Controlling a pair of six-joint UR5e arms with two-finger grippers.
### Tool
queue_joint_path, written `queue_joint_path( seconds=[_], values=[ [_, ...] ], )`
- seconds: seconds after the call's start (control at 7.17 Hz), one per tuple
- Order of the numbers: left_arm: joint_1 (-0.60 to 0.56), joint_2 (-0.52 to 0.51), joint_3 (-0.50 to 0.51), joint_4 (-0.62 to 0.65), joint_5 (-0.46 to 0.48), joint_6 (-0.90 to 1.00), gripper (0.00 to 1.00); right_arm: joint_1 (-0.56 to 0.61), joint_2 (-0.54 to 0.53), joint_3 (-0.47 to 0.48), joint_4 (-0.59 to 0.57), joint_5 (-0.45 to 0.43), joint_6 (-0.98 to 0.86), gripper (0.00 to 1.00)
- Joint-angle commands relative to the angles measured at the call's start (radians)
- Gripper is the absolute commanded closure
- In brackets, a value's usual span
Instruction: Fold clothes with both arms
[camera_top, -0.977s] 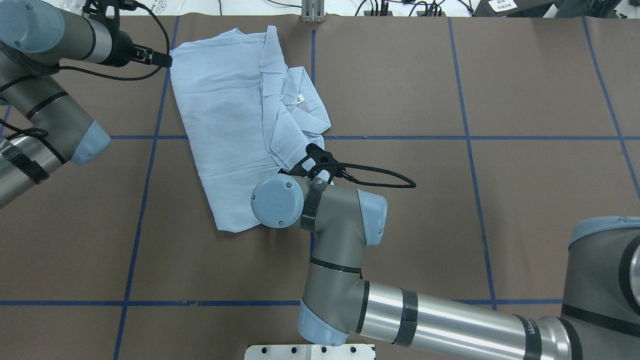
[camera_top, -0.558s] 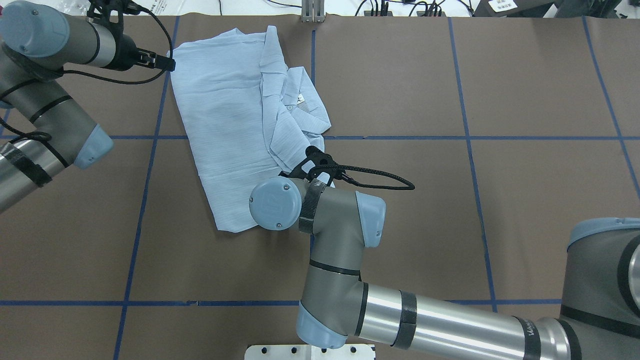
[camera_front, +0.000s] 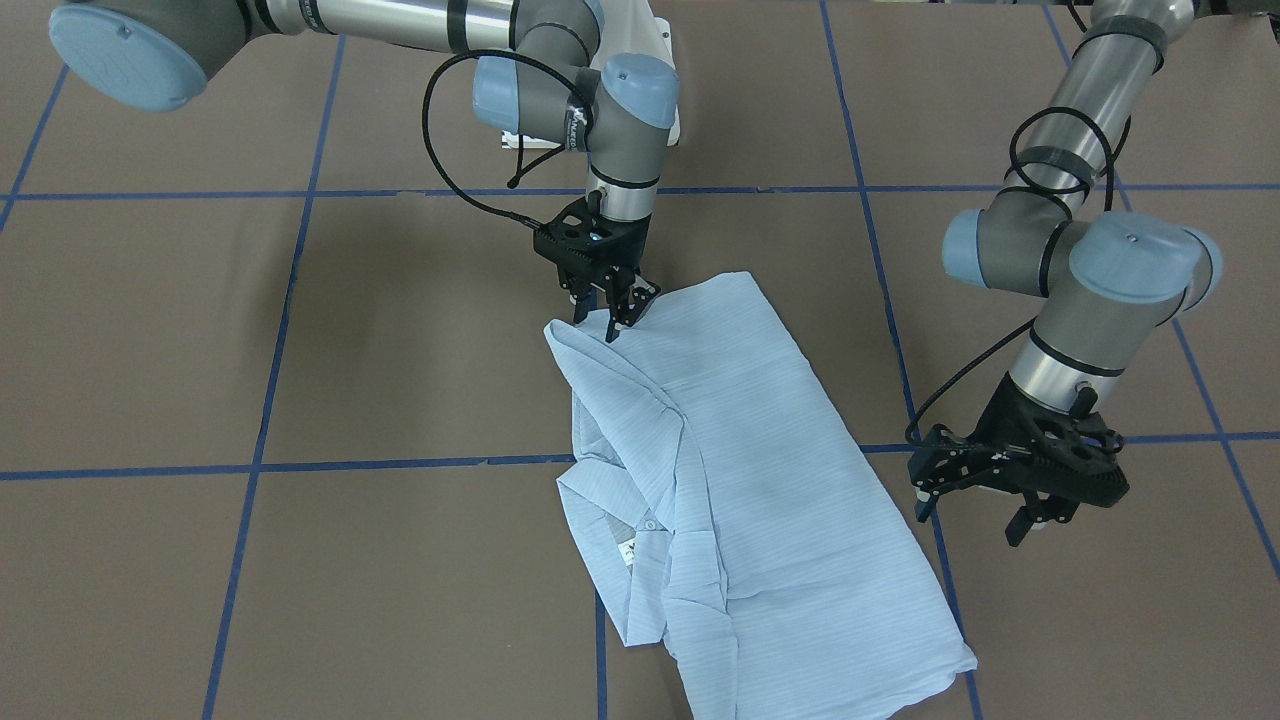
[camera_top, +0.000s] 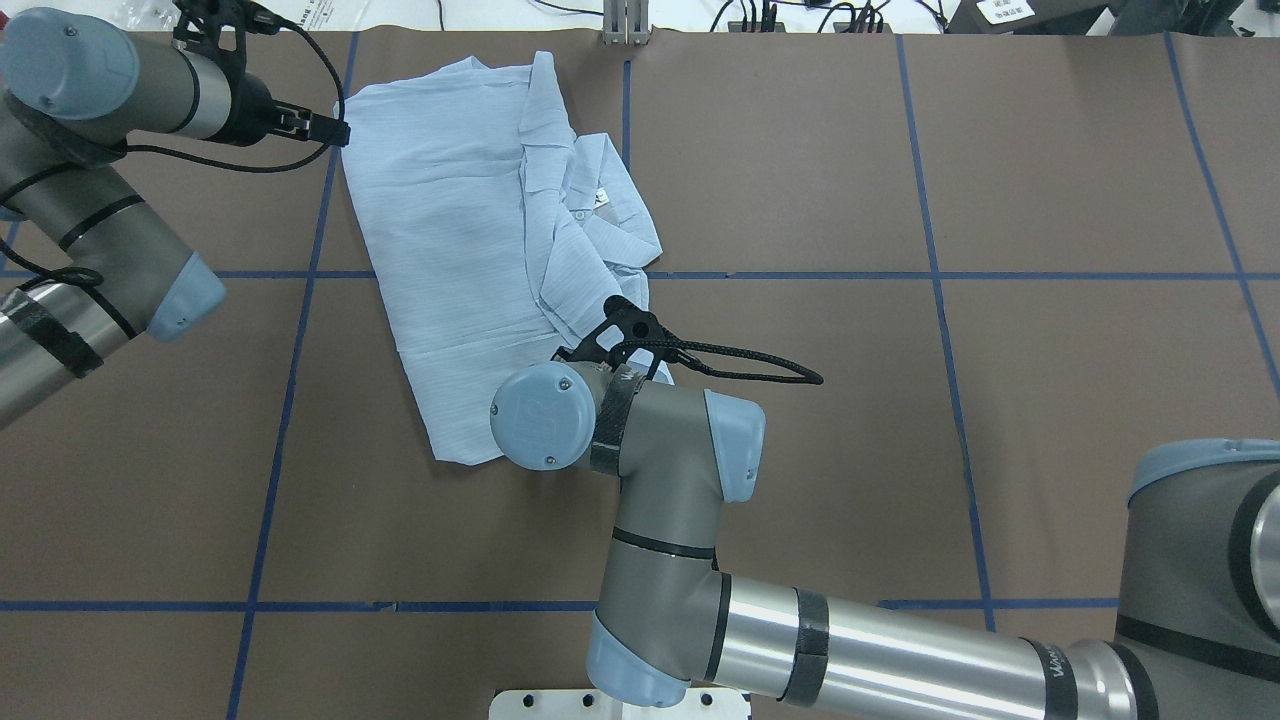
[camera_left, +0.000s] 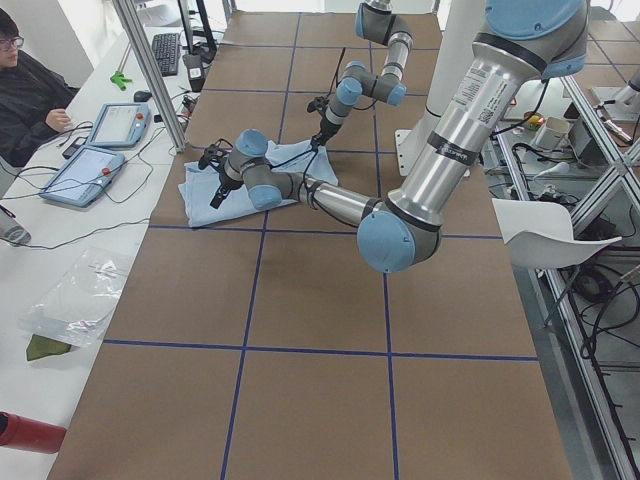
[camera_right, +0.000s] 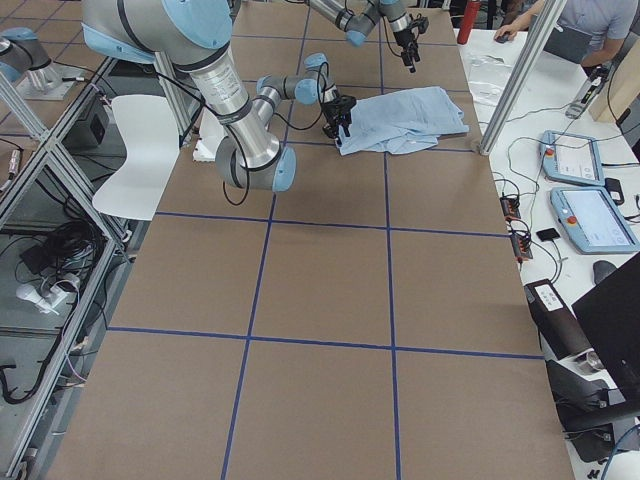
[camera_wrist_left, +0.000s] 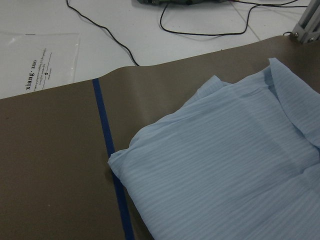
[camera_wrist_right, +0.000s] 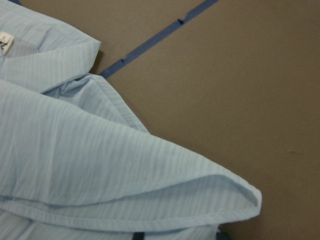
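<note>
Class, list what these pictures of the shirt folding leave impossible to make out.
1. Right gripper: in the overhead view its own wrist covers it.
2. Neck label: print too small in the front-facing view, cut by the right wrist view's left edge.
3. Shirt's corner: cut by the front-facing view's bottom edge.

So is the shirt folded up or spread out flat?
Folded: the shirt lies as a compact doubled panel, no sleeves spread out, with its collar at one edge.

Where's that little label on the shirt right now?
In the front-facing view, the label sits inside the collar at the view-left edge of the shirt, beside a white button.
</note>
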Motion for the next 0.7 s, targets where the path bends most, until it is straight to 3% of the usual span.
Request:
queue_joint_path(
  seconds=[0.0, 0.56],
  values=[
    [0.002, -0.001, 0.001, -0.001, 0.0, 0.0, 0.0, -0.001, 0.0, 0.0, -0.023, -0.001, -0.008, 0.37],
    [0.002, -0.001, 0.001, -0.001, 0.0, 0.002, 0.0, -0.006, -0.003, -0.012, -0.022, -0.004, -0.008, 0.32]
  ],
)
